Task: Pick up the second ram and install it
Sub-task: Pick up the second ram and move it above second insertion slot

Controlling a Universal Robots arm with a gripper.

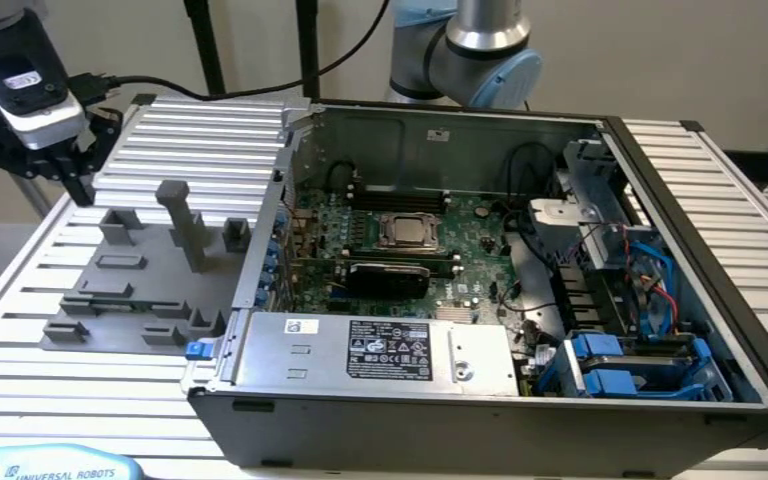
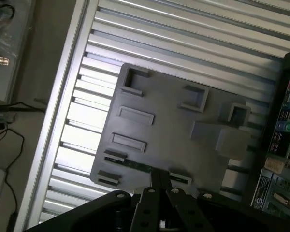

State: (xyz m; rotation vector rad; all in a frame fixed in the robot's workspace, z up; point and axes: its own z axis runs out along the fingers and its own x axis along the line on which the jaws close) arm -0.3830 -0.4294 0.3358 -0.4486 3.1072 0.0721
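Pick-up stage, by judgement: nothing grasped yet. At upper left of exterior frame, gripper [image 1: 77,185] hovering over grey fixture [image 1: 144,265]. Fingers [image 2: 156,180] pressed together, empty. Second ram [image 2: 133,165] seemingly thin dark-green strip along fixture edge, just beside fingertips. Grasp calls for parting jaws, squaring to thin edge. Hard to make out: ram's chips, and memory slots [image 1: 355,188], too dark to read.

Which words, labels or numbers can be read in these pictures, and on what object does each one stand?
"UNIVERSAL ROBOTS": on the light blue cover at the exterior view's lower left.
Black label on the silver power supply box: too small to read.
White sticker beside it: unreadable.
Coloured labels on the computer case, wrist view: blurred.
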